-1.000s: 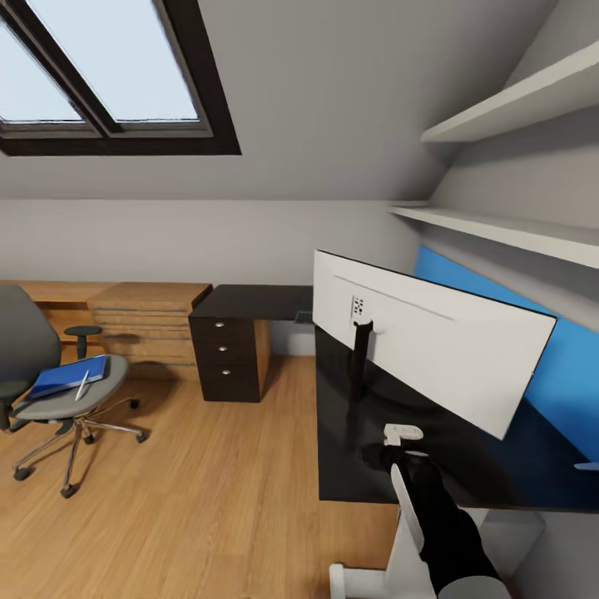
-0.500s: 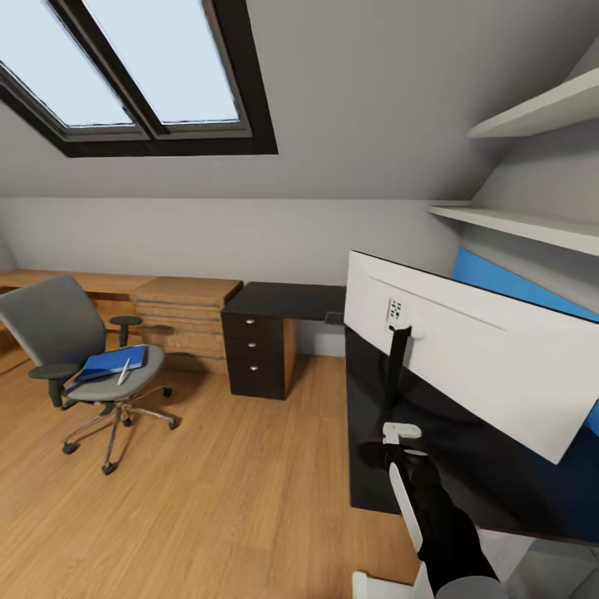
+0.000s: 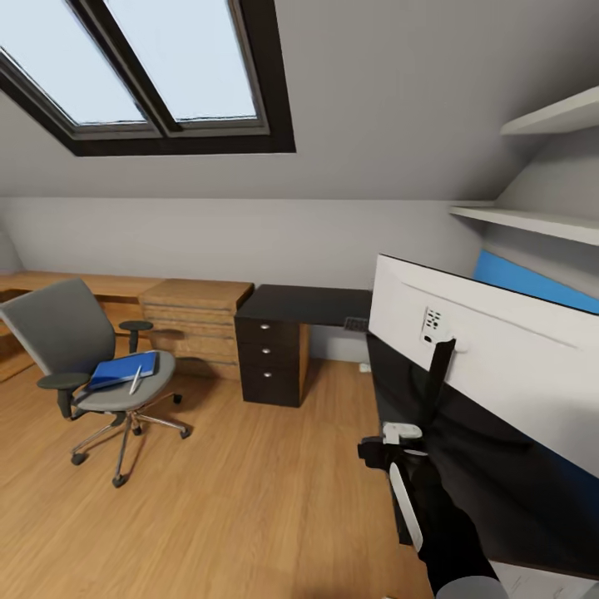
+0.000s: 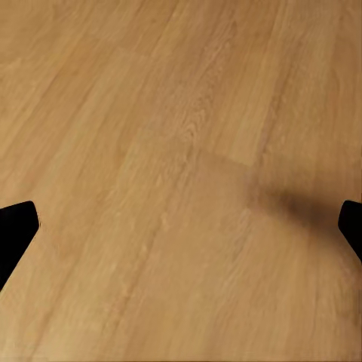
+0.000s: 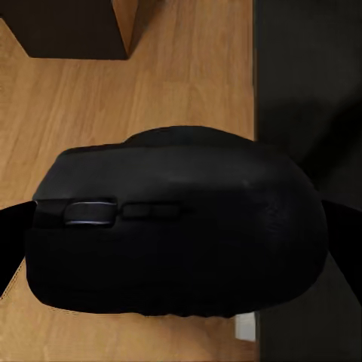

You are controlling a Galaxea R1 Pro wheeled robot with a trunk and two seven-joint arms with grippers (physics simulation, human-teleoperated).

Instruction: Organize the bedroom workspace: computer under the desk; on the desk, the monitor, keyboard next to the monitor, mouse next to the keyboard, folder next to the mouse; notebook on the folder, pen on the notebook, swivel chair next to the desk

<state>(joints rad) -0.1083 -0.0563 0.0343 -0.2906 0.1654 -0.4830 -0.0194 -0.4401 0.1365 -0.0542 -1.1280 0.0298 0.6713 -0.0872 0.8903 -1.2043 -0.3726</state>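
My right gripper [image 3: 387, 453] is shut on the mouse [image 5: 177, 234], a dark grey oval held just off the near edge of the black desk [image 3: 320, 304]. On that desk stands the monitor [image 3: 507, 366], its white back towards me. A dark keyboard end [image 3: 356, 324] peeks out behind the monitor. At the left, the grey swivel chair [image 3: 62, 333] carries the blue folder [image 3: 121, 368] with the pen [image 3: 136, 379] lying on it. I cannot make out the notebook, and the computer is out of view. My left gripper [image 4: 181, 226] hangs open over the plank floor.
A black drawer unit [image 3: 270, 362] with silver knobs stands under the desk's far wing, with a light wooden dresser [image 3: 195, 320] beside it. Shelves [image 3: 541, 220] and a blue wall panel [image 3: 532, 287] are at the right. Open wood floor [image 3: 249, 482] lies between chair and desk.
The camera has turned left, so chair, drawer unit and monitor have slid right in the picture. My right gripper still holds the mouse in the same place relative to me.
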